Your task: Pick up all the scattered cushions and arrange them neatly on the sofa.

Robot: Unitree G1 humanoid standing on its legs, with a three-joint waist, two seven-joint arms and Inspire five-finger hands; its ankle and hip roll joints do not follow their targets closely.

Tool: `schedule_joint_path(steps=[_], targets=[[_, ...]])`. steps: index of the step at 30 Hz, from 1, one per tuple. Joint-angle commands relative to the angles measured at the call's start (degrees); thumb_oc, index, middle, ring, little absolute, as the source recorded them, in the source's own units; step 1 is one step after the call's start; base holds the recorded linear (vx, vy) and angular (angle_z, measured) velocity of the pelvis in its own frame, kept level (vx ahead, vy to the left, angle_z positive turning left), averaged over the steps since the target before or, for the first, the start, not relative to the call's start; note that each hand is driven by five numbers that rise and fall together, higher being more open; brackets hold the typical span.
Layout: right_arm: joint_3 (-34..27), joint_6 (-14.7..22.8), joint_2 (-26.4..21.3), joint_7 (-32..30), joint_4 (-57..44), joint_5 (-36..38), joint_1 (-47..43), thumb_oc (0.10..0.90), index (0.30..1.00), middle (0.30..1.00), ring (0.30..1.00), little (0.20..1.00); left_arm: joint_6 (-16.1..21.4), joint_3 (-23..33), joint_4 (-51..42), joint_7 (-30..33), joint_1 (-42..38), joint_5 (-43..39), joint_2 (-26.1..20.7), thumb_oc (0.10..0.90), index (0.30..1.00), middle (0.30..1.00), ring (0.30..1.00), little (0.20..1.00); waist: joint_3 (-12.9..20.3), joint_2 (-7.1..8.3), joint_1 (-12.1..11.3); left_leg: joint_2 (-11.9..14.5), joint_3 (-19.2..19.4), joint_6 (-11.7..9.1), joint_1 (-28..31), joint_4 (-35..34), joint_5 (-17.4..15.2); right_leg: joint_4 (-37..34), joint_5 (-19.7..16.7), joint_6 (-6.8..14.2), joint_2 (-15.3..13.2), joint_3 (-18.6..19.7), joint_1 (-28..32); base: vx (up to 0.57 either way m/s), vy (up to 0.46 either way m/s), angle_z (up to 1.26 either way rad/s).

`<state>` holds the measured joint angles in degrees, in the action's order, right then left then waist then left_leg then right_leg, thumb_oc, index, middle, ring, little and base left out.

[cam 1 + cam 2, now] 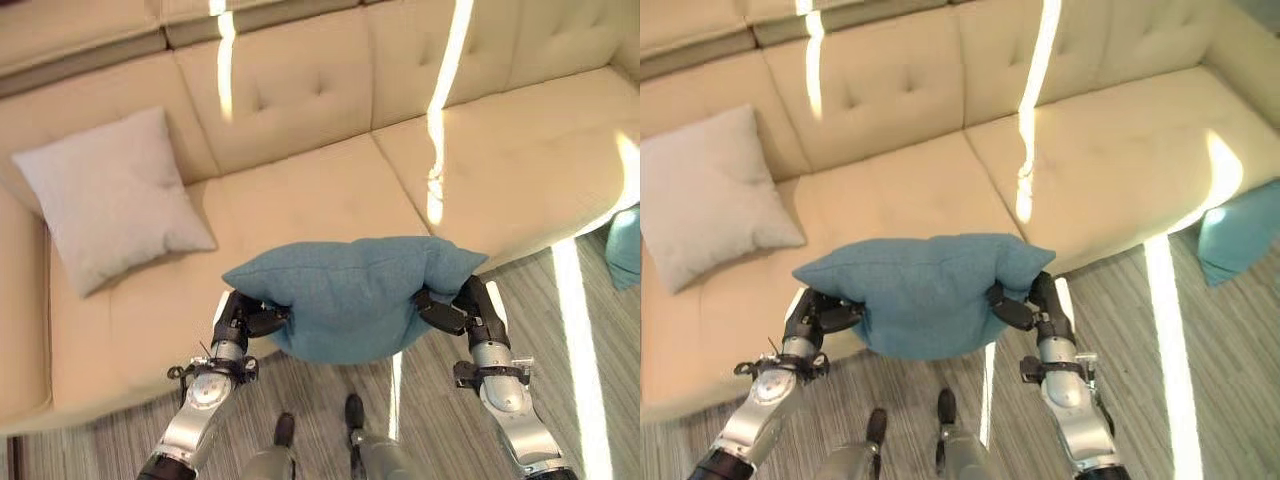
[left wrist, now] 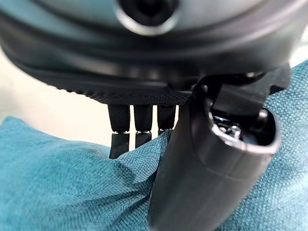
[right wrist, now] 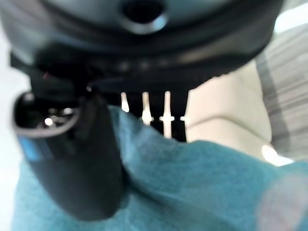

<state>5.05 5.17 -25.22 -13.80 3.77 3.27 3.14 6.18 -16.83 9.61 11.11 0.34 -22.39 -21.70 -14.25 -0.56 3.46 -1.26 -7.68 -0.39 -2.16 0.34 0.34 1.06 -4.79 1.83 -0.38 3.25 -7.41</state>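
- A teal cushion [image 1: 352, 295] hung at the lower centre of the frame, carried between the robot's two hands just in front of the cream sofa [image 1: 500, 165] and over its front edge.
- The left hand [image 1: 243, 318] pinched the cushion's left end; in its wrist view the thumb [image 2: 202, 173] pressed into the fabric with the fingers [image 2: 127, 130] tucked behind a fold.
- The right hand [image 1: 462, 308] clamped the right end the same way, thumb on the near face and fingers behind the cloth, though that wrist view was too soft to say how deep the fold ran.
- A pale grey cushion [image 1: 110, 195] already leaned on the seat at the upper left of the frame, propped against the backrest.
- Another teal cushion [image 1: 1240, 230] lay on the striped floor [image 1: 590, 380] at the right edge, still to be collected.
- To set the load down well, both hands would probably need to travel forward level and together, clear the seat edge, and stand the cushion against the backrest beside the grey one before letting go.
- Releasing one end early would likely have let it sag and slide off the front.
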Motion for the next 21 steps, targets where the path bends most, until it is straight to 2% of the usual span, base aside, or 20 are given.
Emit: schedule_joint_path(steps=[1,3,4,6,7,9,12,15,18,20,21], targets=[[0.7,8.1,1.3,0.7,-9.1,0.1,-1.9,0.4,0.3,0.3,0.3,0.3,7.2,-1.5,-10.9,-4.5,-2.6,1.1,-0.3,0.4,0.3,0.3,0.3,0.3,8.9,2.58,-0.9,-1.3,5.1,0.1,-2.0,2.6,-2.3,3.8,5.2,5.6,0.2,0.9,2.6,-0.01,0.07,-1.1],[1.3,8.0,1.8,0.9,-9.2,0.1,-2.4,0.4,0.3,0.3,0.3,0.3,7.4,-1.5,-10.9,-4.3,-2.8,1.2,-0.6,0.4,0.3,0.3,0.3,0.3,8.7,2.63,-1.6,-0.9,7.0,0.4,-1.1,1.9,-2.4,4.7,5.1,6.0,0.4,1.1,1.9,-0.03,0.051,-1.25],[2.3,8.2,2.6,0.9,-9.4,0.4,-3.1,0.4,0.3,0.3,0.3,0.3,7.6,-1.2,-11.4,-3.9,-3.3,1.4,-1.2,0.4,0.3,0.3,0.3,0.3,8.1,2.48,-2.8,0.2,10.5,0.4,0.3,1.2,-2.9,5.3,4.4,7.2,-1.1,-2.9,0.8,-0.06,-0.011,-1.12],[2.8,8.0,2.9,1.7,-9.7,0.4,-2.8,0.4,0.3,0.3,0.3,0.3,7.8,-0.8,-11.6,-3.9,-2.9,1.8,-1.4,0.4,0.3,0.3,0.3,0.3,8.8,2.17,-3.3,1.3,12.9,0.3,1.2,-0.1,-2.4,4.8,3.7,7.4,-3.1,-7.8,0.5,-0.01,-0.041,-1.25],[2.8,8.0,2.9,1.7,-9.8,0.4,-2.8,0.4,0.3,0.3,0.3,0.3,7.8,-0.8,-11.7,-3.9,-2.8,1.8,-1.4,0.4,0.3,0.3,0.3,0.3,8.8,2.15,-3.3,1.3,12.9,0.3,1.4,-0.3,-2.4,4.8,3.7,7.4,-3.1,-7.8,0.6,0.04,-0.031,-1.11],[2.8,7.9,2.6,2.4,-10.2,0.7,-1.8,0.4,0.3,0.3,0.3,0.3,7.7,-0.2,-12.3,-4.2,-2.1,1.8,-1.3,0.4,0.3,0.3,0.3,0.3,9.4,1.64,-3.7,2.1,14.8,-0.1,3.1,-1.8,-2.3,4.5,4.1,7.4,-4.8,-13.0,1.4,0.04,-0.079,-0.69],[2.6,7.9,2.7,2.3,-10.5,0.8,-1.2,0.4,0.3,0.3,0.3,0.3,7.8,-0.4,-12.2,-4.4,-2.1,1.6,-0.8,0.4,0.3,0.3,0.3,0.3,9.6,1.85,-3.5,2.2,15.4,-0.5,3.4,-1.7,-2.3,2.2,4.4,7.1,-5.1,-14.4,3.1,0.03,-0.112,-0.41],[2.0,7.7,2.0,2.5,-10.9,1.3,0.0,0.4,0.3,0.3,0.3,0.3,7.6,-0.4,-12.3,-4.4,-1.3,1.3,0.0,0.4,0.3,0.3,0.3,0.3,10.2,1.64,-3.2,3.0,15.5,-1.0,4.2,-1.0,-2.8,0.4,4.3,6.4,-4.2,-13.2,4.4,0.11,-0.188,-0.3],[0.1,8.2,0.9,1.6,-11.4,2.1,1.6,0.4,0.3,0.3,0.3,0.3,7.2,-1.5,-11.9,-4.1,-1.9,0.8,1.4,0.4,0.3,0.3,0.3,0.3,9.3,1.5,-2.0,3.8,14.4,-1.7,3.1,6.0,-4.5,-1.2,5.0,5.1,-3.2,-11.8,6.5,0.05,-0.221,-0.24],[-0.7,8.1,0.5,0.7,-11.3,2.2,1.5,0.4,0.3,0.3,0.3,0.3,7.3,-1.9,-11.2,-3.9,-2.9,0.4,1.9,0.4,0.3,0.3,0.3,0.3,8.3,1.95,-1.8,4.2,14.0,-2.5,-0.5,13.1,-3.9,-1.3,5.3,4.3,-3.5,-11.9,7.2,-0.03,-0.132,-0.08],[-0.7,8.1,0.5,0.7,-11.3,2.2,1.5,0.4,0.3,0.3,0.3,0.3,7.4,-1.9,-11.1,-3.9,-3.0,0.4,1.9,0.4,0.3,0.3,0.3,0.3,8.3,1.84,-1.6,4.3,13.8,-2.6,-1.1,13.9,-4.2,-1.3,5.3,4.2,-3.4,-12.1,7.0,0.0,-0.119,0.08]])
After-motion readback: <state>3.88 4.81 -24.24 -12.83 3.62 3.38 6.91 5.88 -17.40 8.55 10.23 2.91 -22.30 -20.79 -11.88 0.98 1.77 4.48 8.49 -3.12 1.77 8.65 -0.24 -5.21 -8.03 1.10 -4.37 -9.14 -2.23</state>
